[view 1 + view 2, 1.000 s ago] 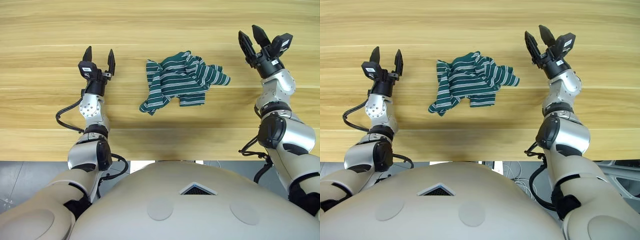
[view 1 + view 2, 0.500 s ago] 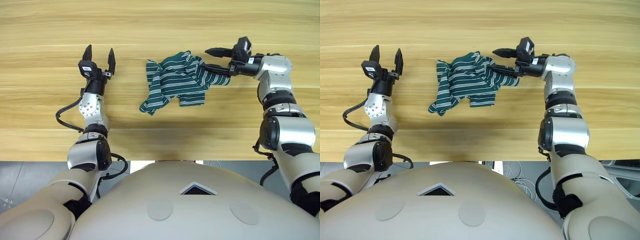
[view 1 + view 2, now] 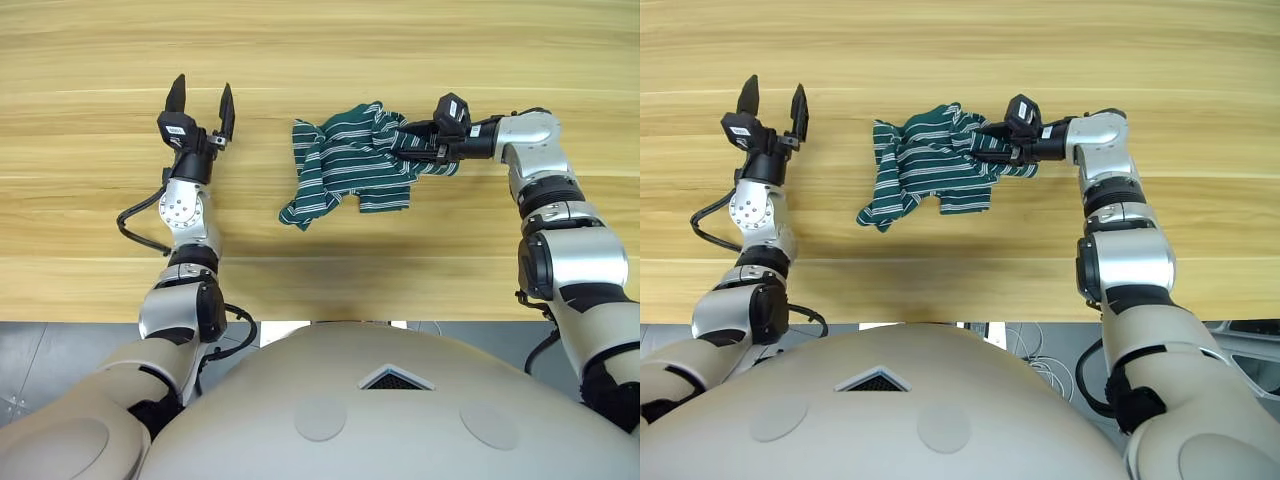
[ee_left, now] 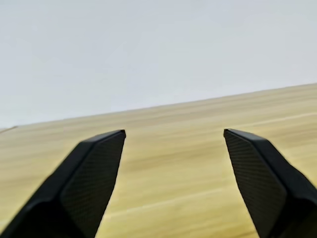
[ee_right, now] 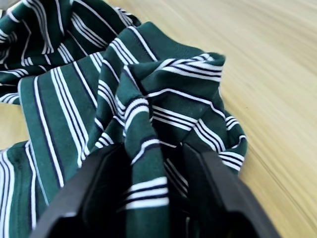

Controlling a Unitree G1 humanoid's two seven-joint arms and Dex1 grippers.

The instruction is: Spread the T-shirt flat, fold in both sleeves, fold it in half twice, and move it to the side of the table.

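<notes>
Okay, T-shirt (image 3: 350, 165) crumpled mid desk (image 3: 300, 50); right fingers (image 5: 210, 193) clamped on its edge fold, left fingers (image 4: 91, 178) apart, well aside. I'd pull outward slow and low so it spreads, not drags

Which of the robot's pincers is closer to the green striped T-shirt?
The right. The right pincer is at the right edge of the T-shirt, pinching a fold of it. The left pincer stands open, apart from it, over the table to its left.

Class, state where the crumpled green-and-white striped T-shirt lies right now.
In the eye views the green striped T-shirt lies crumpled mid-table, its right edge gripped by the right gripper.
</notes>
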